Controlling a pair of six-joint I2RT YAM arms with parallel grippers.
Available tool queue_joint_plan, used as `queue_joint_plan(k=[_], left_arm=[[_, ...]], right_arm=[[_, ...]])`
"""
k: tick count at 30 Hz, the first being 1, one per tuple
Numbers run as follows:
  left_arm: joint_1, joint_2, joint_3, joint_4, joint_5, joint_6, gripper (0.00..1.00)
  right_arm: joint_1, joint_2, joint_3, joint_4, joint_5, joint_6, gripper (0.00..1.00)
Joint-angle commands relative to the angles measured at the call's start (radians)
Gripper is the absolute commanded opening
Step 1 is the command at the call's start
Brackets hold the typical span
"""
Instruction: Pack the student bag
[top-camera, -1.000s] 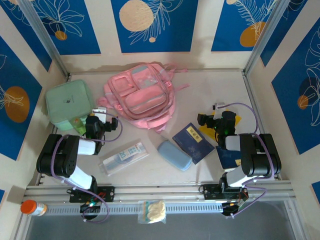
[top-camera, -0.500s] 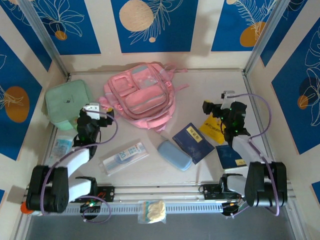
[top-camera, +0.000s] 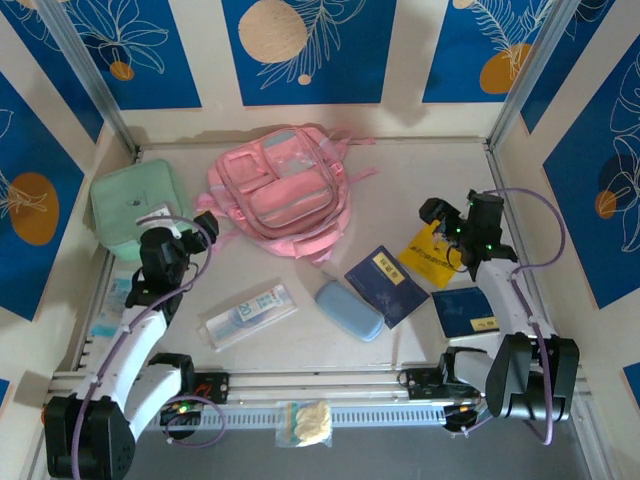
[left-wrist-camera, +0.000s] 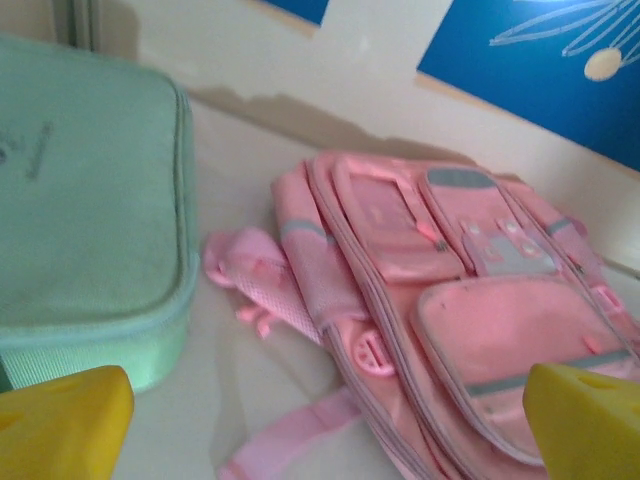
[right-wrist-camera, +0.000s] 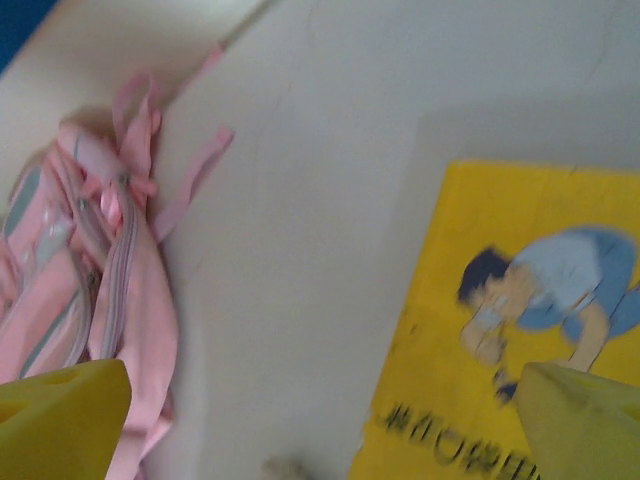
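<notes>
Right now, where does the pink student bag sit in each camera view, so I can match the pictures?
Top external: the student bag lies upper centre, toward the back wall.
Left wrist: the student bag spreads over the right half, beside the mint-green case.
Right wrist: the student bag runs along the left edge, straps trailing upward.
Shared landmarks: the mint-green case ties top to left wrist; the yellow booklet ties top to right wrist.

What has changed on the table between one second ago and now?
Both arms unfolded, stretching away from their bases. The left gripper now hangs between the green case and the backpack; the right gripper moved farther and rightward, uncovering the yellow book and blue booklet. Both are open; nothing was grasped. The backpack, case and other items did not move.
</notes>
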Motion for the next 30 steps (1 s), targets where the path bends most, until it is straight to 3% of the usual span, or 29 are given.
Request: queue_joint_plan(k=[1, 7, 15, 19, 25, 30], left_arm=[[-0.009, -0.009, 0.053, -0.191, 0.125, -0.148, 0.99], [-0.131, 0.012, 0.086, -0.304, 0.164, -0.252, 0.99], [-0.333, 0.130, 0.130, -0.303, 0.143, -0.361, 0.99], [-0.418, 0.233, 0.151, -0.240, 0.133, -0.387, 0.99], [-0.494, 0.385, 0.181, -0.132, 0.111, -0.403, 0.99], [-0.514, 0.525, 0.199, -0.020, 0.099, -0.425, 0.99]], right_arm=[[0.085, 0.031, 0.072, -0.149, -0.044, 0.062, 0.99], [0.304, 0.192, 0.193, -0.238, -0.026, 0.113, 0.99], [0.454, 0.464, 0.395, -0.240, -0.080, 0.163, 1.00], [0.466, 0.605, 0.495, -0.210, -0.123, 0.192, 0.89], [0.467, 0.794, 0.668, -0.257, -0.119, 0.193, 0.80], [0.460, 0.889, 0.755, -0.257, -0.146, 0.181, 0.65]])
